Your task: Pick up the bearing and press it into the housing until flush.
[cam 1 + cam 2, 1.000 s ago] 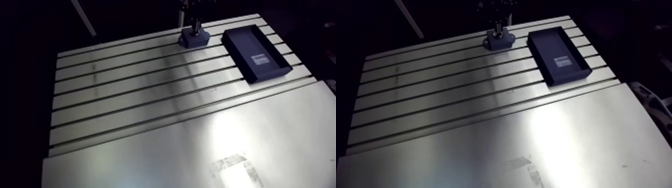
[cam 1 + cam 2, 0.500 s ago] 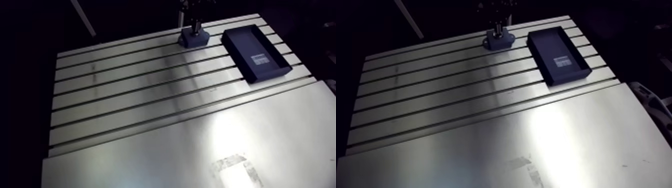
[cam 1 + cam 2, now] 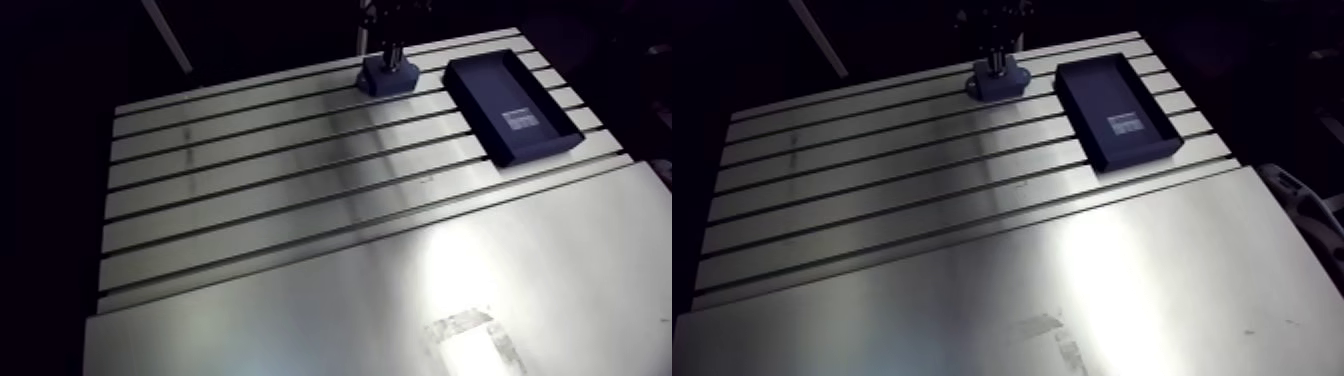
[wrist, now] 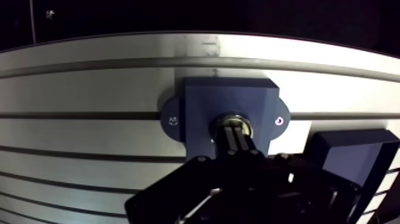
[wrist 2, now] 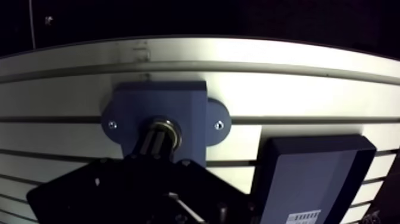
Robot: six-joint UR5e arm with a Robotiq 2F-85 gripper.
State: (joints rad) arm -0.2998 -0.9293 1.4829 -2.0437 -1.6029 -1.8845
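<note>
Aluminium ribs and dark slots are seen running across the table (image 3: 300, 200) in the arm view, and near its far edge a blue housing (image 3: 388, 76) is set on the ribs. The end effector (image 3: 392, 52) is brought down from above directly onto the top of the housing; its fingers are too small and dark in this view to be read. Near the housing, but apart from it, a dark rectangular tray (image 3: 512, 108) is laid with its long side across several slots, and a pale label (image 3: 520, 120) is seen on its floor.

In the wrist view the housing is shown as a blue block with a rounded flange on either side, and each flange is marked by a small screw (image 4: 278, 120). A round bore is cut in the middle of the block, and the bearing (image 4: 235, 117) is seen there as a metallic ring seated in the bore. Whether it lies level with the block's face cannot be told. The two fingers (image 4: 231, 142) of the end effector are drawn narrow, held close together with only a thin line between them, and their tips are placed at the centre of the ring. A corner of the tray is seen beside the end effector, clear of the housing
</note>
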